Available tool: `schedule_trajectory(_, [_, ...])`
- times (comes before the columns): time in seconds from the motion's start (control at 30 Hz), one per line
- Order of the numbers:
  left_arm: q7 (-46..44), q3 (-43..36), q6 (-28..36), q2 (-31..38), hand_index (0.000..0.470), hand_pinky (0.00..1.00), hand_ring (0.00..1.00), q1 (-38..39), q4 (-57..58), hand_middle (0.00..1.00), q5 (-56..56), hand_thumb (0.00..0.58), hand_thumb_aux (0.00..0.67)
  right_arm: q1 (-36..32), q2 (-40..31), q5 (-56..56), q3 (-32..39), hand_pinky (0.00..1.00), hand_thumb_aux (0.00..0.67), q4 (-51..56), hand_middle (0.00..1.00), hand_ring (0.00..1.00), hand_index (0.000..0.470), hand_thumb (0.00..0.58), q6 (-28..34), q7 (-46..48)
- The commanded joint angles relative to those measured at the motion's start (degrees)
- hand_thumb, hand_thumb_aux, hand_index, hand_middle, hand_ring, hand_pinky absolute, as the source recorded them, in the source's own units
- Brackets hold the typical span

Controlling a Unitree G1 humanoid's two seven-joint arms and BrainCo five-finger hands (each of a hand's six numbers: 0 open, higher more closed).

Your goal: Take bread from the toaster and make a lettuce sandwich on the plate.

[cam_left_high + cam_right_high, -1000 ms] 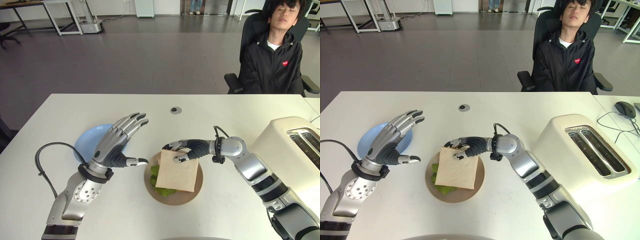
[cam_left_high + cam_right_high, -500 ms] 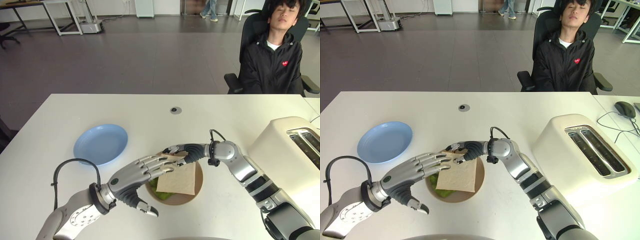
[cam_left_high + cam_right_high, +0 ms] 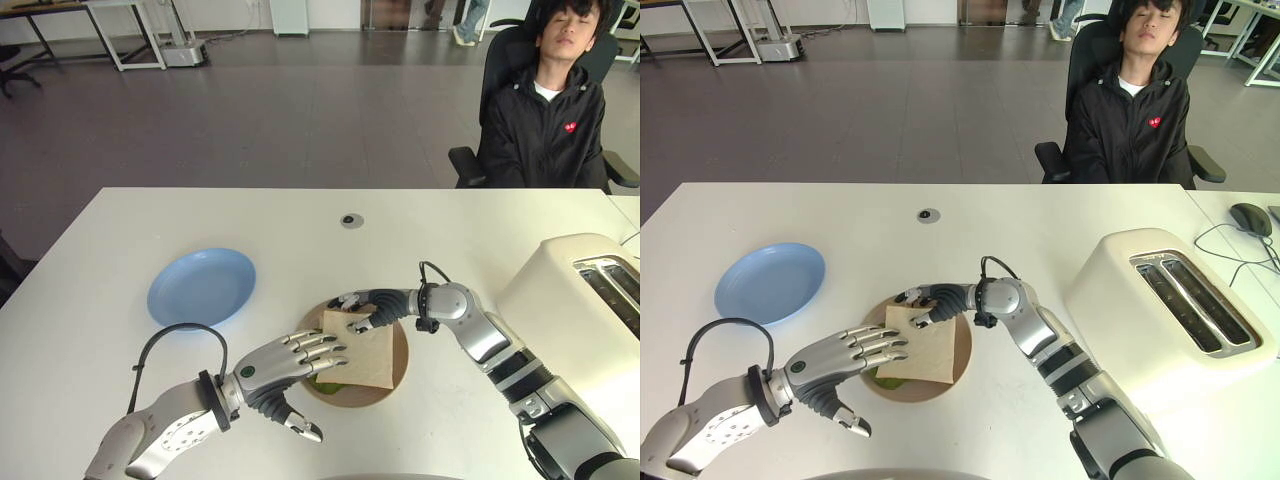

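The bread slice [image 3: 366, 353] lies on the brown plate [image 3: 350, 397], which sits near the front edge of the table [image 3: 110, 250], about midway along it. My right hand [image 3: 376, 308] has its fingers closed on the slice's far-left corner. My left hand [image 3: 286, 366] is stretched out flat and holds nothing, its fingertips [image 3: 335, 350] at the slice's left side above the plate's left rim.

I judge the slice light, soft and easy to bend or tear, so a pinch on one corner alone will let it droop. I would rather support it with flat fingers along an edge and press gently. The lettuce [image 3: 886, 378] beneath is limp and probably slippery, so the slice could slide on it if I push sideways. The plate looks light enough to skate across the smooth table, so any push should go straight down.

Most of the lettuce is covered, with green showing just at the slice's front-left edge. I cannot tell whether a lower slice of bread lies under it. I also cannot tell whether my left fingertips touch the bread or hover just above it. The toaster [image 3: 1160, 300] stands at the table's right edge, and its slots look dark, so I cannot make out whether any bread is inside. The blue plate [image 3: 200, 287] sits toward the left, apart from both hands.
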Motion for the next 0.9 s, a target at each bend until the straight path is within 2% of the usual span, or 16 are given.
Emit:
schedule_trajectory(0.03, [-1.1,-0.9,3.5,1.9,0.0,0.0,0.0,1.1,3.1,0.0,5.4,0.0,0.0,-0.4,0.3,-0.3,-0.9,0.0,0.105,-0.7,0.0,0.0,0.074,0.168,-0.2,0.0])
schedule_trajectory(0.07, [-1.1,-1.1,4.0,2.1,0.0,0.0,0.0,1.2,3.3,0.0,5.8,0.0,0.0,-0.5,0.0,0.2,-1.9,0.0,0.0,-1.3,0.0,0.0,0.0,0.0,-0.9,-0.3])
schedule_trajectory(0.2, [-1.4,-2.5,4.4,2.4,0.042,0.0,0.0,0.8,4.1,0.0,4.4,0.1,0.06,-1.6,-3.6,3.1,-10.2,0.0,0.0,-5.8,0.0,0.0,0.0,0.0,-1.5,-2.2])
schedule_trajectory(0.33, [-0.4,-3.3,2.6,2.4,0.033,0.0,0.0,-1.3,6.6,0.0,-0.5,0.079,0.047,0.2,-8.3,7.3,-18.0,0.0,0.0,-13.6,0.0,0.0,0.0,0.0,-0.8,-1.5])
schedule_trajectory(0.43, [1.3,-3.5,0.8,1.7,0.024,0.0,0.0,-6.4,11.0,0.0,-3.4,0.058,0.034,6.0,-14.6,10.3,-20.9,0.0,0.0,-22.0,0.0,0.0,0.0,0.0,-0.6,3.4])
schedule_trajectory(0.5, [2.0,-4.2,-0.4,0.7,0.031,0.0,0.0,-9.8,13.7,0.0,-5.3,0.075,0.045,12.3,-20.7,10.0,-22.6,0.0,0.0,-27.6,0.0,0.0,0.0,0.0,-4.9,6.7])
schedule_trajectory(0.53, [2.5,-4.7,-0.8,0.0,0.029,0.0,0.0,-11.6,15.2,0.0,-5.6,0.071,0.042,17.2,-24.5,8.7,-24.2,0.33,0.0,-30.4,0.33,0.33,0.0,0.0,-9.4,8.1])
schedule_trajectory(0.57, [3.3,-4.8,-0.9,-0.6,0.022,0.0,0.0,-12.9,16.0,0.0,-5.9,0.053,0.032,21.4,-27.4,7.1,-25.5,0.43,0.0,-32.2,0.43,0.43,0.0,0.0,-12.9,8.8])
schedule_trajectory(0.6, [3.7,-4.3,-1.1,-1.1,0.0,0.0,0.0,-13.6,16.0,0.0,-7.1,0.0,0.0,25.1,-29.5,5.7,-26.3,0.61,0.0,-33.6,0.61,0.61,0.0,0.0,-14.9,9.2])
schedule_trajectory(0.63, [3.9,-3.4,-1.4,-1.1,0.0,0.0,0.0,-13.7,15.2,0.0,-9.2,0.0,0.0,27.6,-30.6,4.6,-26.4,0.82,0.158,-34.6,0.82,0.82,0.111,0.241,-15.9,9.3])
schedule_trajectory(0.67, [2.4,-2.5,-1.8,-0.5,0.0,0.0,0.0,-12.8,13.6,0.0,-15.4,0.0,0.0,29.7,-31.1,2.9,-25.8,0.93,0.365,-35.1,0.93,0.93,0.256,0.46,-16.1,9.0])
schedule_trajectory(0.7, [0.3,-2.1,-2.3,0.8,0.0,1.0,1.0,-11.5,11.6,1.0,-23.2,0.0,0.0,31.3,-31.6,1.0,-24.9,0.95,0.67,-35.3,0.95,0.95,0.47,0.58,-16.4,8.6])
schedule_trajectory(0.73, [-2.3,-1.2,-2.2,3.0,0.0,1.0,1.0,-9.5,8.7,1.0,-32.9,0.0,0.0,32.5,-31.5,-1.5,-23.4,0.95,0.67,-35.2,0.95,0.95,0.47,0.58,-16.6,8.2])
schedule_trajectory(0.77, [-4.4,0.4,-2.6,5.6,0.461,1.0,1.0,-7.4,7.2,1.0,-39.2,0.58,0.657,33.0,-30.8,-4.1,-21.6,0.95,0.67,-34.9,0.95,0.95,0.47,0.58,-16.5,7.7])
schedule_trajectory(0.83, [-8.1,4.7,-3.9,10.8,0.47,1.0,1.0,-2.8,7.8,1.0,-44.1,0.58,0.67,33.0,-28.2,-7.3,-17.5,0.95,0.67,-34.4,0.95,0.95,0.47,0.58,-16.1,6.9])
schedule_trajectory(0.9, [-10.3,6.8,-4.4,14.1,0.47,1.0,1.0,0.5,11.8,1.0,-38.1,0.58,0.67,32.7,-25.2,-10.0,-13.0,0.95,0.67,-31.9,0.95,0.95,0.47,0.58,-15.9,6.0])
